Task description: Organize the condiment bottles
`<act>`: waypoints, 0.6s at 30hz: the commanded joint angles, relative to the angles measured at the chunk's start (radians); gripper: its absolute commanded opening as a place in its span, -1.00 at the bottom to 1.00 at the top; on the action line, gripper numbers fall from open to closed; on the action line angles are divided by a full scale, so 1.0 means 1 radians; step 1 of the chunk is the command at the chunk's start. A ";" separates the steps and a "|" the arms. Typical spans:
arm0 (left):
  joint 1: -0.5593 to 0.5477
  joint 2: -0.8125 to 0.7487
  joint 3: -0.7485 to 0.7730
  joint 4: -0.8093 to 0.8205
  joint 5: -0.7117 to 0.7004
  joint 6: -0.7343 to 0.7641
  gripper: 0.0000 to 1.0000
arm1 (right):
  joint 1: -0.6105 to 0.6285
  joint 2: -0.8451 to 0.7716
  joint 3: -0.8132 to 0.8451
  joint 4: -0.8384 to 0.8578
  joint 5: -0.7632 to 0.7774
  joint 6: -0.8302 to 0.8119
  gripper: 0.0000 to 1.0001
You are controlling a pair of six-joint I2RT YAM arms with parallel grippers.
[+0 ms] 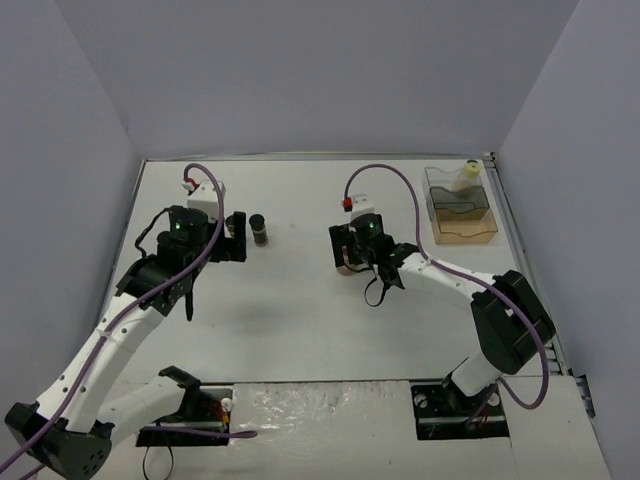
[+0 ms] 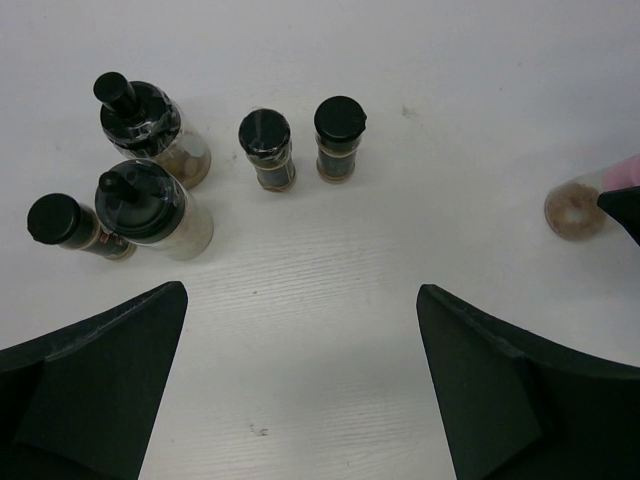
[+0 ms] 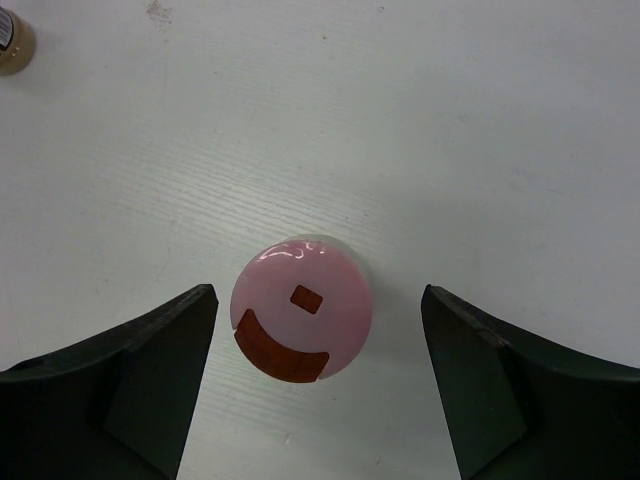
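Observation:
Several black-capped condiment bottles stand in a group in the left wrist view: two larger shakers (image 2: 152,125) (image 2: 153,203), a small one (image 2: 65,222) and two small jars (image 2: 266,148) (image 2: 338,136). My left gripper (image 2: 301,292) is open and empty, hovering short of them. In the top view two dark jars show beside the left gripper (image 1: 234,238). A pink-capped bottle (image 3: 302,308) stands upright between the open jaws of my right gripper (image 3: 319,292), untouched on both sides; it also shows in the left wrist view (image 2: 575,208). A pale-yellow-capped bottle (image 1: 465,176) sits at the tray.
The clear rectangular tray with a wooden base (image 1: 462,218) stands at the back right near the table's right edge. Another small jar (image 3: 12,40) shows at the top left corner of the right wrist view. White walls enclose the table on three sides.

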 commanded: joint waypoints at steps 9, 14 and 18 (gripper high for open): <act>0.119 0.013 -0.003 0.090 0.159 -0.028 0.94 | -0.002 -0.015 0.053 0.075 0.089 0.023 -0.43; 0.150 0.013 -0.007 0.098 0.178 -0.042 0.94 | -0.065 -0.071 0.098 0.049 0.134 -0.013 -0.63; 0.157 0.014 -0.011 0.099 0.204 -0.044 0.94 | -0.182 -0.077 0.197 0.025 0.117 -0.024 -0.67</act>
